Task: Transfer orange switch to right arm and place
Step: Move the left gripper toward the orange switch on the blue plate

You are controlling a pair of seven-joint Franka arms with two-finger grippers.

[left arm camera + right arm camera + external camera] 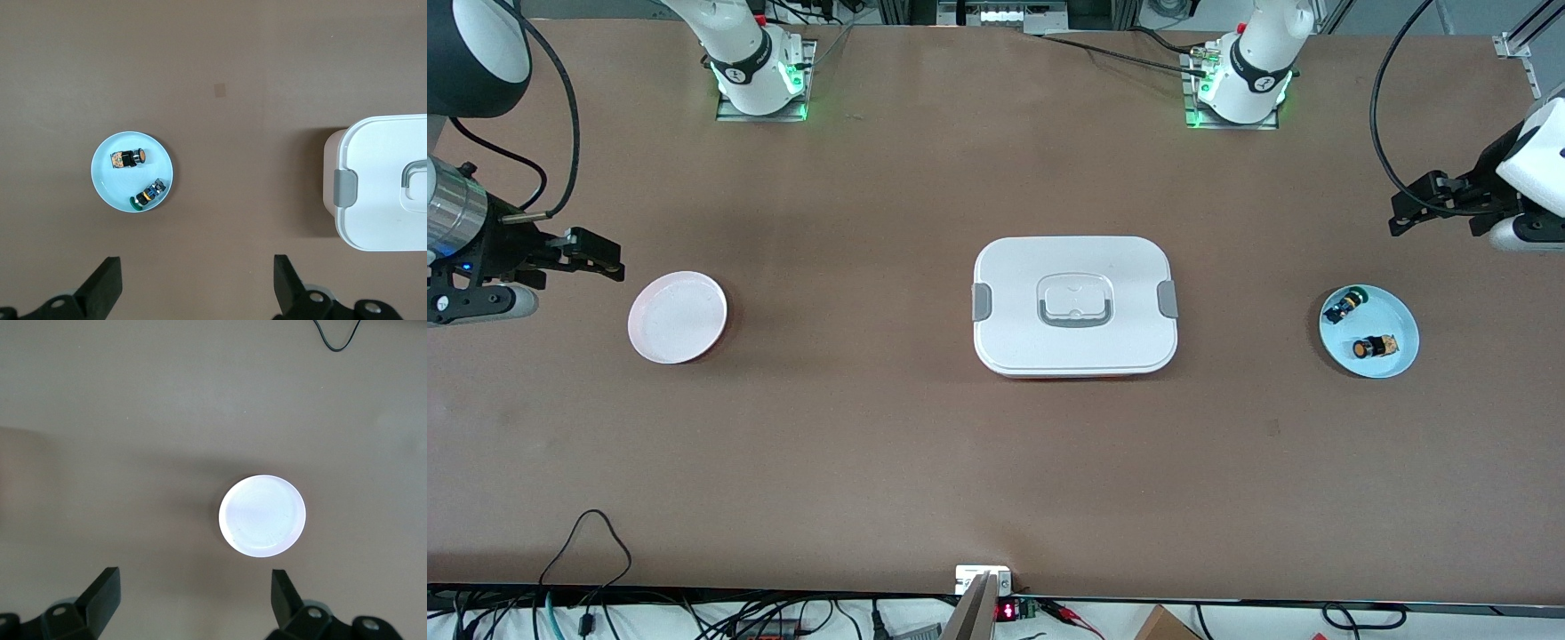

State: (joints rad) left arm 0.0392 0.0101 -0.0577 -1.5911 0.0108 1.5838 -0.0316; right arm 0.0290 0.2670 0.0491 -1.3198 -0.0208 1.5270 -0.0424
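Observation:
The orange switch (1374, 347) lies on its side in a light blue dish (1398, 318) at the left arm's end of the table. It also shows in the left wrist view (130, 158), in the dish (110, 183). My left gripper (1400, 216) hangs open and empty over bare table beside the dish; its jaws stand wide apart in the left wrist view (198, 280). My right gripper (609, 258) hangs open and empty over bare table beside a white plate (678, 317) at the right arm's end. The plate and the right gripper (195, 597) show in the right wrist view, the plate (262, 515) empty.
A black switch with a green face (1345, 305) shares the blue dish and also shows in the left wrist view (149, 194). A white lidded box with grey clasps (1074, 305) stands at the table's middle. Cables lie along the edge nearest the front camera.

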